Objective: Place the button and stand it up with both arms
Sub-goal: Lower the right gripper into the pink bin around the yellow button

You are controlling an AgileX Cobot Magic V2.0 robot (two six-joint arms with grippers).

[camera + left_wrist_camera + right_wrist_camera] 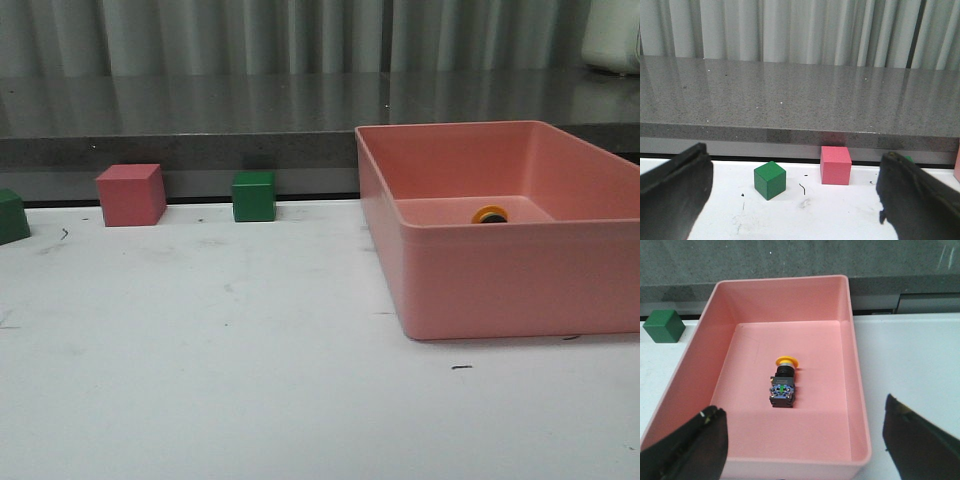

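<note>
We find the button (pixel 783 381) lying on its side on the floor of the pink bin (pixel 855 370), at the centre of the right wrist frame, yellow cap toward the far wall. The right gripper (pixel 802 450) is spread wide, the button above its gap, untouched. The left gripper (pixel 795 200) is likewise spread, facing 2 green cubes (pixel 770 179) and 1 pink cube (pixel 835 165).

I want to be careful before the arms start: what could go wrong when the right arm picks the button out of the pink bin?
1. The button lies on its side on the bin floor, so its round yellow cap may let it roll or slip between the fingers.
2. The pink bin has tall walls; the open right gripper might catch a wall and push the bin.
3. Grasped sideways, the button may be hard to stand afterwards.
</note>
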